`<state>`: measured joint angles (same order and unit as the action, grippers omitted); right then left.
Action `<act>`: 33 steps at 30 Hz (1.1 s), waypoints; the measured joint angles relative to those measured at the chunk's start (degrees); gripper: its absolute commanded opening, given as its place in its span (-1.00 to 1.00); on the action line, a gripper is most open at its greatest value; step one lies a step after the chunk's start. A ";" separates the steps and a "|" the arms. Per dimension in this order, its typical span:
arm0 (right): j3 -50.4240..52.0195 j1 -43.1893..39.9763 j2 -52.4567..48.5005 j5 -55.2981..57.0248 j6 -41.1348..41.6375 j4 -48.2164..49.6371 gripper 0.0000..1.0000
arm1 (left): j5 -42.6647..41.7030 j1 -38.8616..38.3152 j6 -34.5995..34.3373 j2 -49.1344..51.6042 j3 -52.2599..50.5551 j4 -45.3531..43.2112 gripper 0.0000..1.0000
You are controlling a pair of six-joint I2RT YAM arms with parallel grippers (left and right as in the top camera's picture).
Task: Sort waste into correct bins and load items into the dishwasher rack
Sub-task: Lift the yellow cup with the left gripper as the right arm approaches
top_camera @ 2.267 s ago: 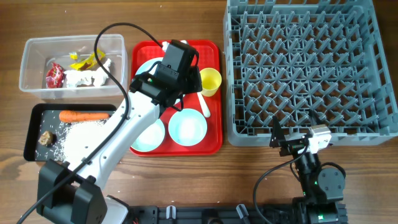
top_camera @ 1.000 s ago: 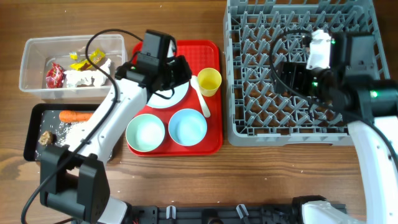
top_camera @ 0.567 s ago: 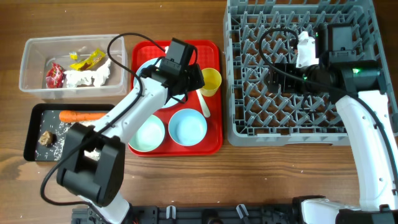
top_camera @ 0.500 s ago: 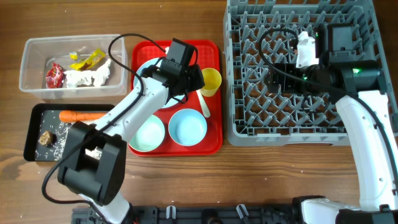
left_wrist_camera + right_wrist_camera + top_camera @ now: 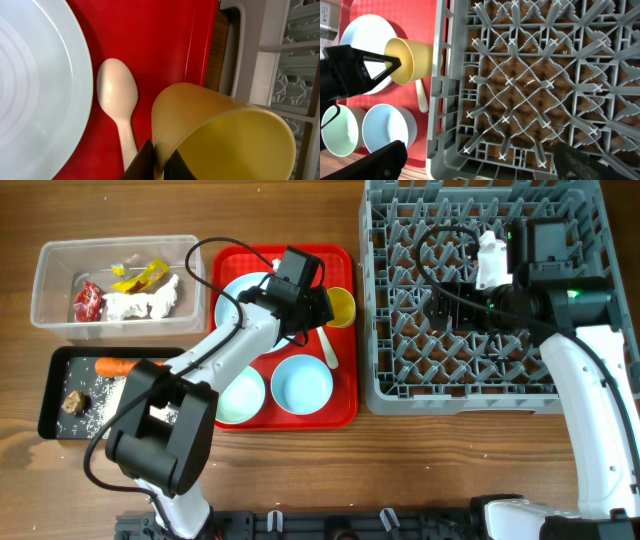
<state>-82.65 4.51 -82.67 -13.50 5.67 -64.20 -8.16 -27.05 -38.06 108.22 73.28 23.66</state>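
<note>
My left gripper is shut on the rim of the small yellow cup over the red tray's right side; the wrist view shows one finger inside the yellow cup and one outside. The white spoon and the light blue plate lie just left of it. The pale green bowl and the light blue bowl sit at the tray's front. My right gripper hangs open over the grey dishwasher rack, holding nothing.
The clear tub at the back left holds wrappers and tissue. The black tray in front of it holds the carrot, rice and a brown lump. The red serving tray lies beside the rack's left wall.
My left gripper has come down at the yellow cup and shut on its rim. The right arm moved from the rack's front edge to farther back over the rack, then held still.
</note>
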 measured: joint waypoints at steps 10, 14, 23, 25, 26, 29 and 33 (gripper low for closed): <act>0.00 0.00 0.00 0.00 -0.02 -0.09 0.96 | 0.00 0.13 -0.20 0.00 0.00 -0.24 -0.92; 0.00 0.00 0.00 0.00 -0.66 -0.35 0.96 | 0.00 1.60 -0.20 0.00 0.00 -0.22 -0.92; 0.00 0.00 0.00 -1.38 -2.80 -0.55 0.85 | -11.52 12.59 2.84 -7.08 0.00 -1.86 -0.92; 0.00 0.00 0.00 -6.80 -5.86 -0.50 0.83 | -21.68 17.38 4.07 -10.03 0.00 -2.69 -0.92; 0.00 0.00 0.00 -9.84 -7.32 -0.39 0.84 | -25.90 19.54 4.66 -10.62 0.00 -3.02 -0.92; 0.00 0.00 0.00 -21.86 -13.29 0.48 0.86 | -43.71 26.27 7.50 -10.95 0.02 -3.23 -0.92; 0.00 0.00 0.00 -35.39 -20.33 0.98 0.86 | -58.62 28.35 9.09 -10.95 0.02 -3.56 -0.91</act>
<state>-82.65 4.51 -82.67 -48.88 -14.66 -63.22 -66.78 1.30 -28.97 97.27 73.30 20.10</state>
